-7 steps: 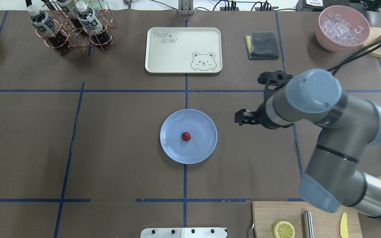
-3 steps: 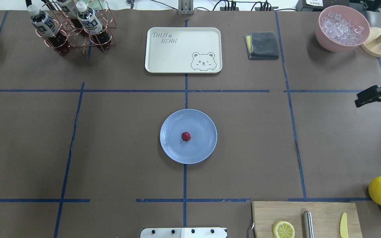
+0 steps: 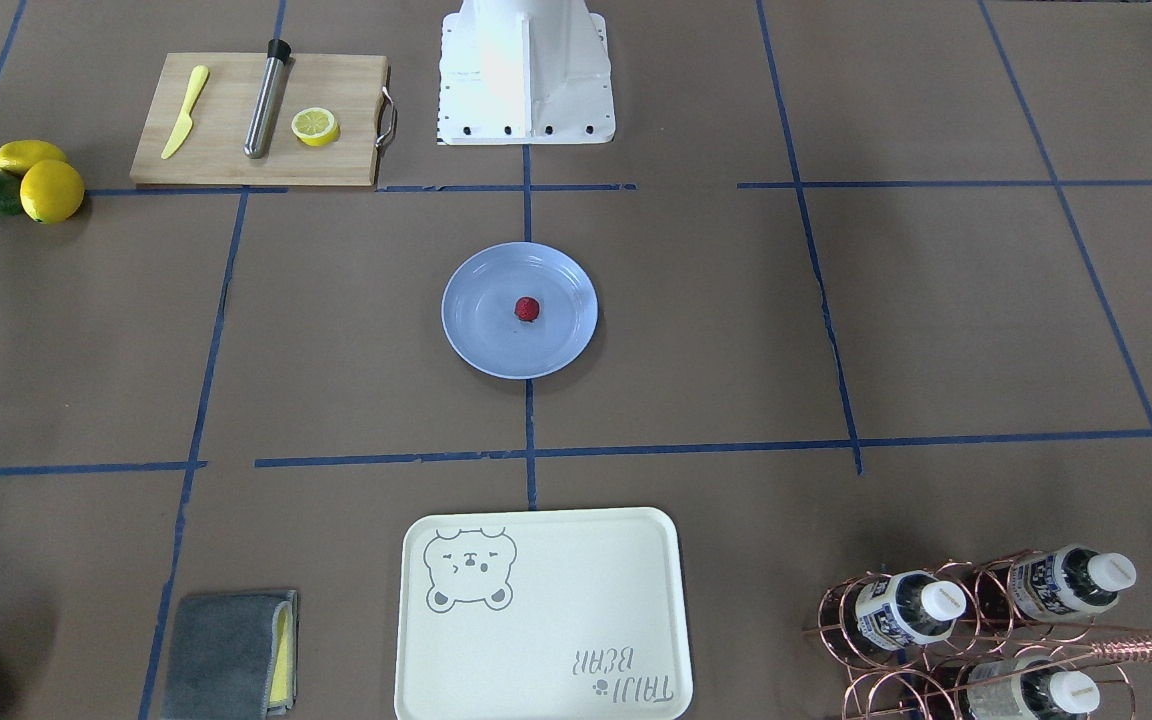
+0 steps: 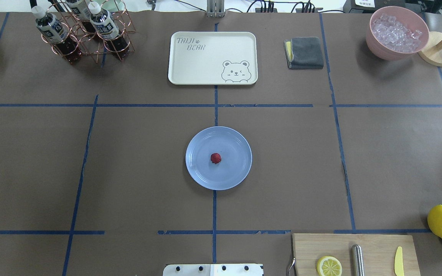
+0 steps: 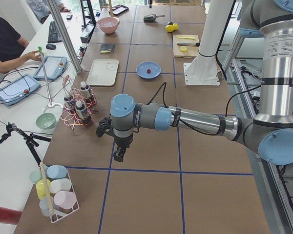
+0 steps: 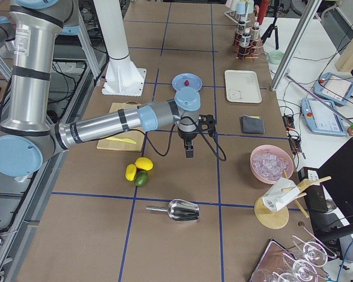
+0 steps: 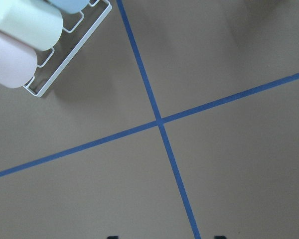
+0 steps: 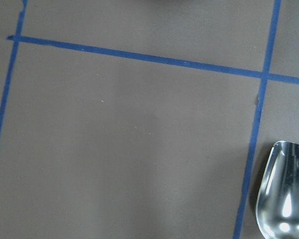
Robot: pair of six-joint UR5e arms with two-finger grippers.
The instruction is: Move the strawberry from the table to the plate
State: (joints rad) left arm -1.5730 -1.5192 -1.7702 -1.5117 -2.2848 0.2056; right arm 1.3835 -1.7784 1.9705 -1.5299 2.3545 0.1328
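We see the brown worktop, ruled into squares by blue tape lines.

In the left side view, the left arm is the near, large one. Its upper part stands upright at 3 o'clock, the elbow sits low, and the forearm runs level over the worktop towards 9 o'clock. The wrist bends down, so the left tool points at the worktop just above a tape line, with the bottle rack at its 10 o'clock. This tool is mostly open and still opening.

In the right side view, the right arm reaches level from 9 o'clock towards the middle. Its wrist also turns down, and the right tool hangs over bare worktop. The lemons lie at its 7 o'clock and a metal scoop at its 6 o'clock. We cannot tell whether this tool is released or clenched.

The blue plate sits mid-worktop in the overhead view, well apart from both tools, with the cream tray at its 12 o'clock.

The strawberry rests on the plate near its centre.
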